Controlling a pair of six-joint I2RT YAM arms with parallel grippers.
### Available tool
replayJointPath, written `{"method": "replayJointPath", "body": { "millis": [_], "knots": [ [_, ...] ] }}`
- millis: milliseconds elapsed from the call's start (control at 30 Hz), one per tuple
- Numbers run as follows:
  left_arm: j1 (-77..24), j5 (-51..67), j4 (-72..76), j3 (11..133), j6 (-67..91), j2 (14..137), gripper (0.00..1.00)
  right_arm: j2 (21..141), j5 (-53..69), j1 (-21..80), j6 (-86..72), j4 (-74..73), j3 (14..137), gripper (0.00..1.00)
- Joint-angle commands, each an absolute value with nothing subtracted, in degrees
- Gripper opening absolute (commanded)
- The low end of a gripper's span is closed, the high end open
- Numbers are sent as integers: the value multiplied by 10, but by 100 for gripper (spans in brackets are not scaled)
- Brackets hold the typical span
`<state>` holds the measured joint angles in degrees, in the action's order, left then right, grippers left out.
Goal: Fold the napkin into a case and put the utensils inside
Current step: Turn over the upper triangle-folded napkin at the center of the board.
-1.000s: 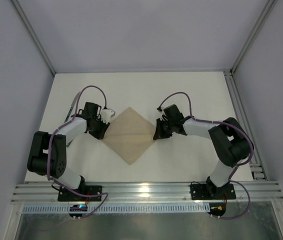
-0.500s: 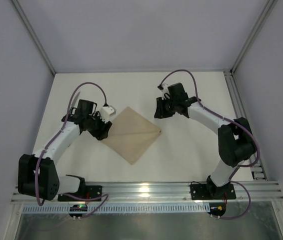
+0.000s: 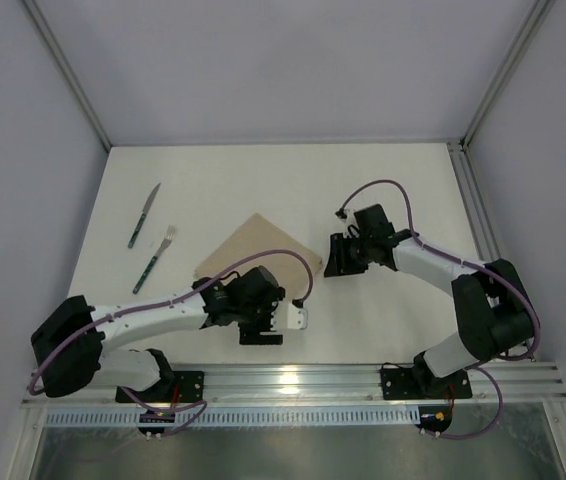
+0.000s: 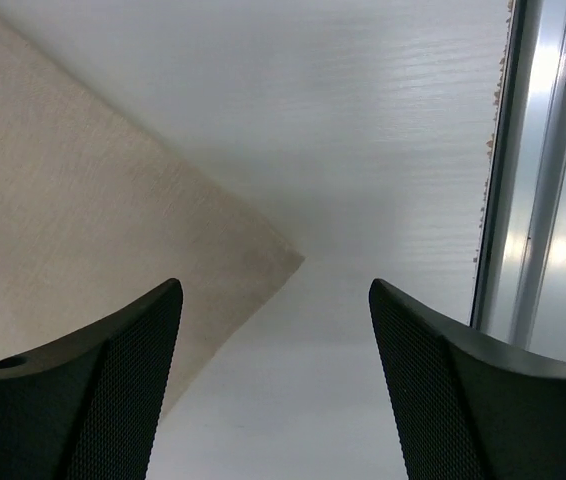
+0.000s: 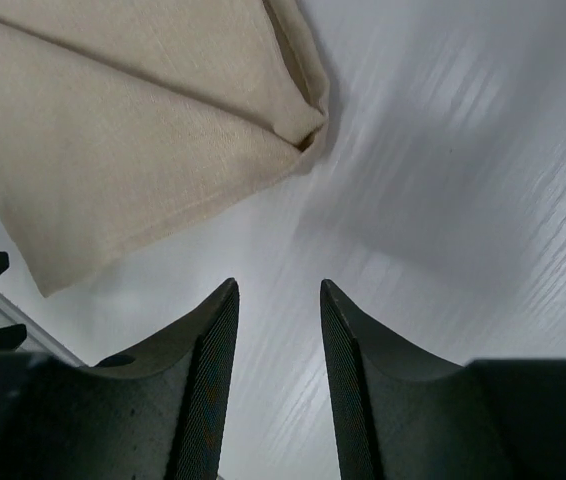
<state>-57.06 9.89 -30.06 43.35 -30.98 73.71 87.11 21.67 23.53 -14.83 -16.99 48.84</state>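
The beige napkin (image 3: 258,245) lies flat in the middle of the table as a diamond with a crease across it. Its near corner (image 4: 281,263) lies just ahead of my left gripper (image 3: 261,336), which is open with some cloth and bare table showing between its fingers (image 4: 133,360). My right gripper (image 3: 335,258) hovers beside the napkin's right corner (image 5: 303,125), where the cloth is doubled over. It is open too and holds nothing. The utensils lie at the far left, clear of the cloth: the knife (image 3: 144,215) and the fork (image 3: 155,258), both with teal handles.
An aluminium rail (image 3: 283,380) runs along the near table edge, close to my left gripper, and shows in the left wrist view (image 4: 553,150). Another rail (image 3: 473,210) lines the right side. My left forearm (image 3: 153,312) lies across the near left of the table.
My left gripper swung from the napkin's left corner round to its near corner and opened wide, uncovering the knife and fork. My right gripper let go, lifted away, came back beside the right corner and opened.
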Motion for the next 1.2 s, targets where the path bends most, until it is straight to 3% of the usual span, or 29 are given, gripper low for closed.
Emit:
{"method": "replayJointPath", "body": {
  "millis": [0, 233, 500, 600, 633, 800, 867, 1033, 1167],
  "knots": [
    [-598, 32, -215, 413, -350, 755, 78, 826, 239, 236, -183, -119, 466, 43],
    [-600, 32, -197, 401, -376, 788, 77, 804, 237, 236, -188, -124, 444, 43],
    [-600, 10, -173, 373, -406, 832, 69, 784, 238, 236, -192, -128, 435, 43],
    [-600, 6, -164, 366, -407, 838, 58, 776, 237, 236, -199, -128, 431, 43],
    [-600, 6, -161, 364, -407, 840, 49, 773, 237, 236, -207, -127, 429, 43],
    [-600, -15, -149, 363, -396, 839, 21, 759, 227, 236, -278, -78, 387, 48],
    [-600, -33, -142, 364, -389, 830, 3, 761, 226, 236, -323, -45, 367, 50],
    [-599, -60, -135, 388, -374, 779, 0, 780, 226, 238, -391, 45, 343, 60],
    [-591, -59, -157, 426, -354, 748, 0, 813, 235, 241, -454, 133, 320, 61]
  ]
}}
